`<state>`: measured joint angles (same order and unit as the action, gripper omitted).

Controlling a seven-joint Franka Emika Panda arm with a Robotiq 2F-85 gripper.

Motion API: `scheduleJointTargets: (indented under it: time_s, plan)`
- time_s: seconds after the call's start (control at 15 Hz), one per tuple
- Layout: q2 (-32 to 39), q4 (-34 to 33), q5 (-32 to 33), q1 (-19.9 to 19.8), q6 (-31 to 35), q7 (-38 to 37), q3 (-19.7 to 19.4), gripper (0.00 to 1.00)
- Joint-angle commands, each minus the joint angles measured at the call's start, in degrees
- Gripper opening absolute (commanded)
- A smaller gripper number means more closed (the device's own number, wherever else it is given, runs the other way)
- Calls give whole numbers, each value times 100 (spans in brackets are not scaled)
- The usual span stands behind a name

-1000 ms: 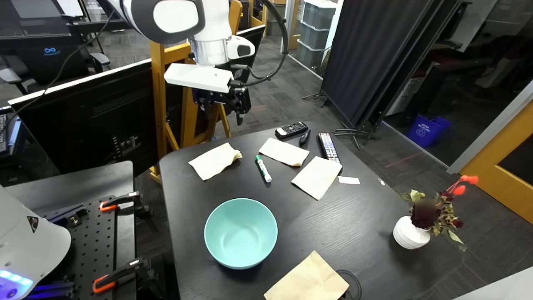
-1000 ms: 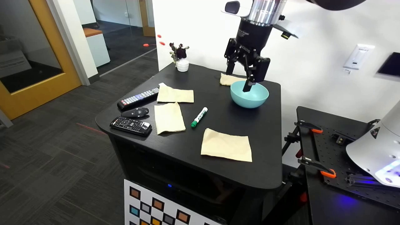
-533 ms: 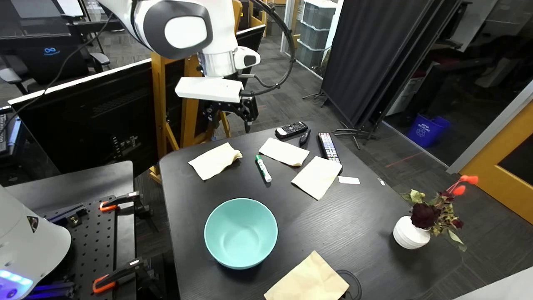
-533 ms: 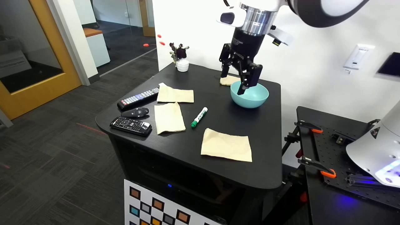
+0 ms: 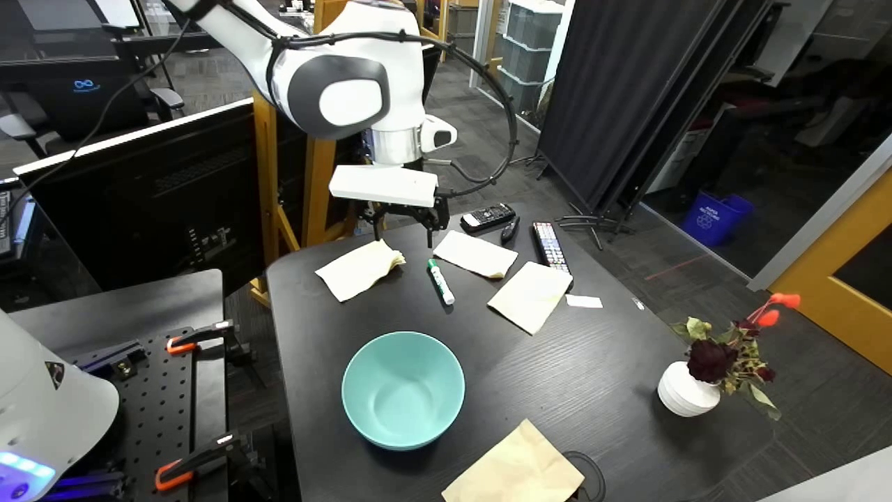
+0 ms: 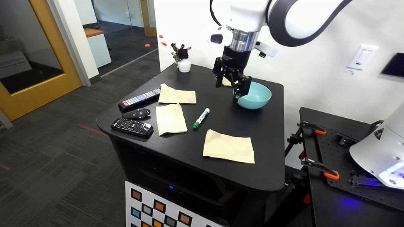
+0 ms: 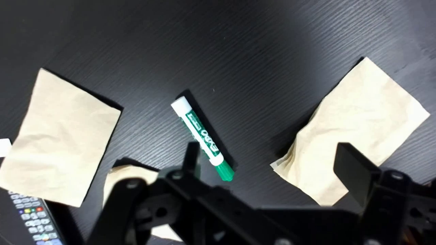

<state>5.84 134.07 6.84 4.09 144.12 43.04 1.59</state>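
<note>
Hovering gripper [image 7: 268, 146], one marker [image 7: 203, 137], four napkins [image 7: 357, 119], three remotes [image 6: 131, 126], one bowl [image 5: 403, 390]

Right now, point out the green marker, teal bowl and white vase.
Green marker [image 7: 203, 137], wrist view: middle of the barrel.
Teal bowl [image 5: 403, 396], in an exterior view: inside bottom.
White vase [image 5: 686, 393], in an exterior view: its rounded body.

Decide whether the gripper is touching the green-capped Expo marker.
Apart: in an exterior view, dark tabletop shows between the gripper and the green-capped Expo marker.
</note>
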Motion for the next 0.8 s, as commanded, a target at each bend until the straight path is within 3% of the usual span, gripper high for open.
scheduleJointTargets:
  time_s: [0.0,0.73]
  plan:
    - [556,-487,67,-138,3,366,124,100]
    - [1818,-1430,220,-342,-45,668,298,100]
